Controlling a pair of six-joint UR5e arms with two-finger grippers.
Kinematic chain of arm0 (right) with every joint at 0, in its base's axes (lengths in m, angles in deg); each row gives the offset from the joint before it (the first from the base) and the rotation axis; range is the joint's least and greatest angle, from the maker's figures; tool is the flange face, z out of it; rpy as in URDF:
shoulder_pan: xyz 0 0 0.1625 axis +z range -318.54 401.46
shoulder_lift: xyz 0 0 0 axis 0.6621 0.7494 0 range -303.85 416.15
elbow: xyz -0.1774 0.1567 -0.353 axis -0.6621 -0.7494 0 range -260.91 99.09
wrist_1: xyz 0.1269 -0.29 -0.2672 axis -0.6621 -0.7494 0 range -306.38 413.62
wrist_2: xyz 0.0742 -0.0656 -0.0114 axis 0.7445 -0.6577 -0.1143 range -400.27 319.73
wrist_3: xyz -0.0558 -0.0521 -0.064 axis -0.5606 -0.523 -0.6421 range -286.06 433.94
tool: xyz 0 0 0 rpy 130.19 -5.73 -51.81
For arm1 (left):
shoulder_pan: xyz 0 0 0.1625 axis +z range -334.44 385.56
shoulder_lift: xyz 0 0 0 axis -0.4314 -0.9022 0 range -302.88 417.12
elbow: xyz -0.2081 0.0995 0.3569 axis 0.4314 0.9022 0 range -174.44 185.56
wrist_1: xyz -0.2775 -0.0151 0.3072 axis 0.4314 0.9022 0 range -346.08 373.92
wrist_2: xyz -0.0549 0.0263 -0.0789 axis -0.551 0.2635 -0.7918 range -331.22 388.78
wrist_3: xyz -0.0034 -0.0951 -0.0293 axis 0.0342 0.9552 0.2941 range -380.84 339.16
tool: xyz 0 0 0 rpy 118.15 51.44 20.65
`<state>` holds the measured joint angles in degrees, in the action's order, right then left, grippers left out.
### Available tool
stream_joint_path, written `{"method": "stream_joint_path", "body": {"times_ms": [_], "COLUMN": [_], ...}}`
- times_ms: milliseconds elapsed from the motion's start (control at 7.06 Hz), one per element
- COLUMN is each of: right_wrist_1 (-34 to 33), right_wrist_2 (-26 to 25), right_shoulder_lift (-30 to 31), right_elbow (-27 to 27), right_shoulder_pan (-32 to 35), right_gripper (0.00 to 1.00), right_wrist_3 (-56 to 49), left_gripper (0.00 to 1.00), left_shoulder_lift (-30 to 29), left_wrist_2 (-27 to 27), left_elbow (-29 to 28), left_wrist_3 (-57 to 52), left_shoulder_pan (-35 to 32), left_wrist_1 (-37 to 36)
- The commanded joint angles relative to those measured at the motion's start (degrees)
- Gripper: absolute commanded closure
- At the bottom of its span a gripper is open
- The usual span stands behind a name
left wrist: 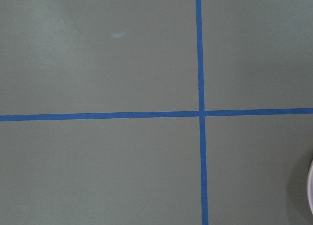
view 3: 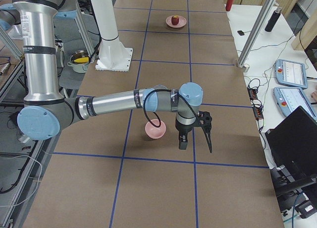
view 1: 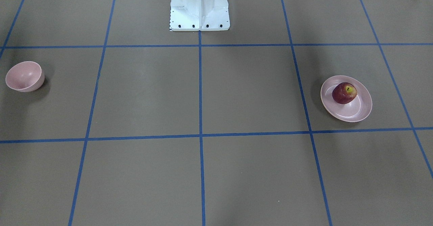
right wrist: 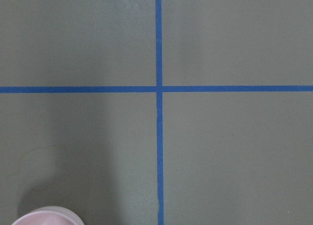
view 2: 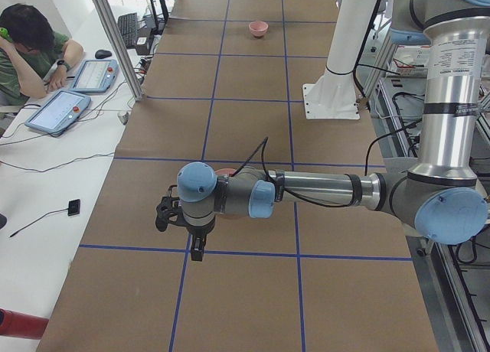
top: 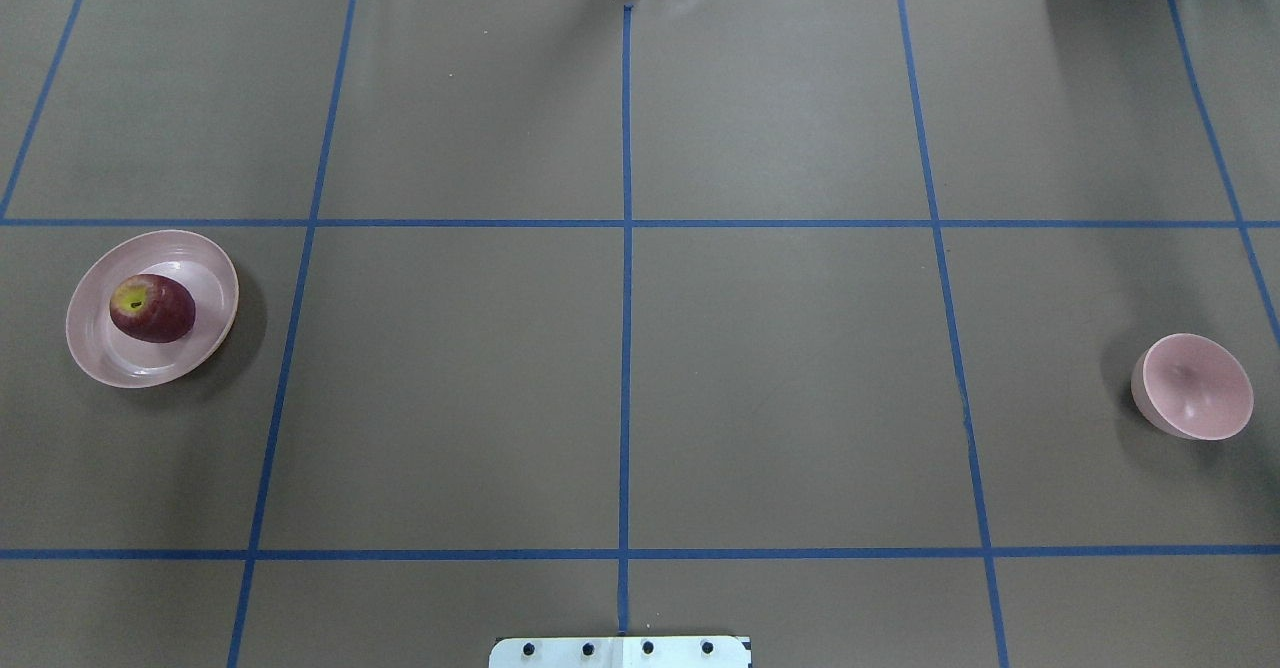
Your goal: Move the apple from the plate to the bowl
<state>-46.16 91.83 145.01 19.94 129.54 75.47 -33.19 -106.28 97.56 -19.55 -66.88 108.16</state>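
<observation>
The dark red apple (top: pixel 152 308) lies on the pink plate (top: pixel 150 368) at the table's left end; both show in the front view, apple (view 1: pixel 344 93) on plate (view 1: pixel 358 112). The deep pink bowl (top: pixel 1195 388) stands empty at the right end. My left gripper (view 2: pixel 180 233) hangs high above the table near the plate, which its arm mostly hides in that view. My right gripper (view 3: pixel 195 141) hangs high beside the bowl (view 3: pixel 155 130). Both grippers show only in side views, so I cannot tell open or shut. Both wrist views show table with blue tape lines and a pink rim at the edge.
The white robot pedestal (view 1: pixel 199 9) stands at the table's robot-side edge. Blue tape lines divide the brown table into squares. An operator (view 2: pixel 31 46) sits at a side desk with tablets. Metal frame posts (view 3: pixel 255 29) stand along the table's far edge.
</observation>
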Motion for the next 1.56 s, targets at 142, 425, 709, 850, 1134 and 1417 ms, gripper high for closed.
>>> {"method": "stream_joint_path", "body": {"times_ms": [142,425,709,850,1134,1417], "right_wrist_1": [12.6,20.3,33.2,34.0,34.3,34.4], "right_wrist_2": [11.9,12.6,12.1,12.1,10.1,9.9], "right_shoulder_lift": [5.9,10.0,15.3,15.9,15.2,13.3], "right_elbow": [0.2,0.2,-0.4,-1.3,-3.7,-5.8], "right_shoulder_pan": [-3.5,-7.7,-12.5,-13.8,-17.3,-19.7], "right_gripper": [0.0,0.0,0.0,0.0,0.0,0.0], "right_wrist_3": [0.5,2.9,12.8,14.1,14.5,15.1], "left_gripper": [0.01,0.01,0.01,0.01,0.01,0.01], "left_shoulder_lift": [0.0,-0.1,0.0,-0.1,-0.1,-0.1], "left_wrist_2": [-0.4,-0.4,-0.5,-0.4,-0.4,-0.4], "left_elbow": [0.5,0.5,0.6,0.6,0.5,0.5], "left_wrist_3": [-0.5,-0.4,-0.1,-0.1,-0.1,-0.1], "left_shoulder_pan": [0.1,0.4,1.2,1.2,1.2,1.3], "left_wrist_1": [0.1,-0.2,0.1,0.1,0.1,0.1]}}
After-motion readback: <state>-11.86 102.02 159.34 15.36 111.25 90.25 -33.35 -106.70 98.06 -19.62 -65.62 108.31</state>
